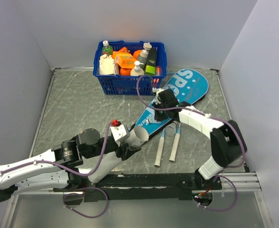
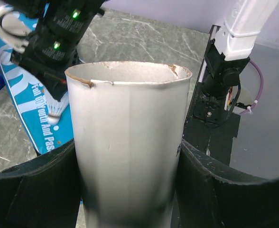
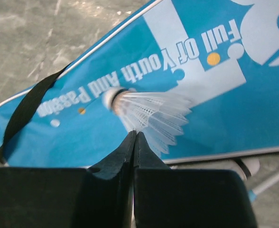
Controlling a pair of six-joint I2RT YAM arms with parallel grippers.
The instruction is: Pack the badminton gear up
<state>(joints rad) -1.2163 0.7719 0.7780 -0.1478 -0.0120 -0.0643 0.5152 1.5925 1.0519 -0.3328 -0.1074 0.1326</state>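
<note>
Feathers of shuttlecock point(image 3: 149, 111) sat pinched in right gripper point(image 3: 134, 137) on case point(image 3: 215, 90); left gripper point(image 2: 130, 185) grasped tube point(image 2: 127, 118) at 7 o'clock. Needed gentle lift, cork-first.

one high view, two riding the wrists.
the top camera sits above and behind the mounting rail point(image 1: 149, 179) of the arms, looking down and forward over the whole table point(image 1: 82, 109). the left wrist camera looks out past its own jaws, so near the tube point(image 2: 130, 142) that it fills the frame, with the case point(image 2: 30, 109) and right arm point(image 2: 244, 23) beyond. the right wrist camera looks steeply down, close over that case and the shuttlecock point(image 3: 149, 111). all three views share the case.
</note>
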